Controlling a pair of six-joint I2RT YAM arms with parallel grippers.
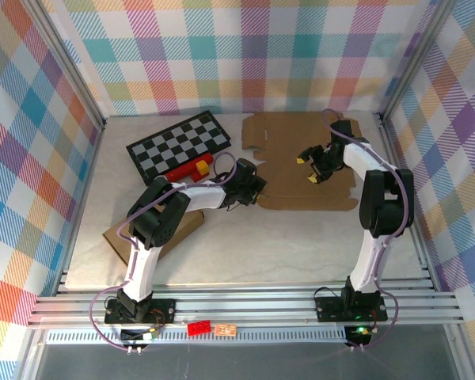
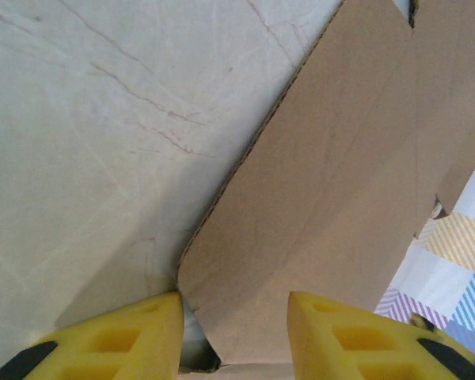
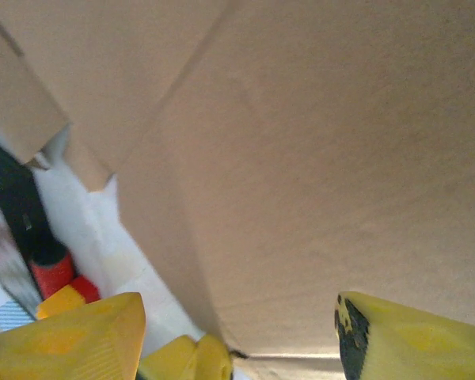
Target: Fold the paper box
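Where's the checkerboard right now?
In the top view, the checkerboard lies back left, beside the flat cardboard box, a red-yellow block at its near edge.

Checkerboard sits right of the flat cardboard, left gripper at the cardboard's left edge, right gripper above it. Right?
No: the checkerboard lies left of the flat cardboard, as the top external view shows. The rest holds: left gripper at the cardboard's left edge, right gripper above it.

The table (image 1: 222, 253) is viewed from above, behind its near edge. Both wrist views are aimed closely at the flat paper box (image 2: 340, 198), shared by all three.
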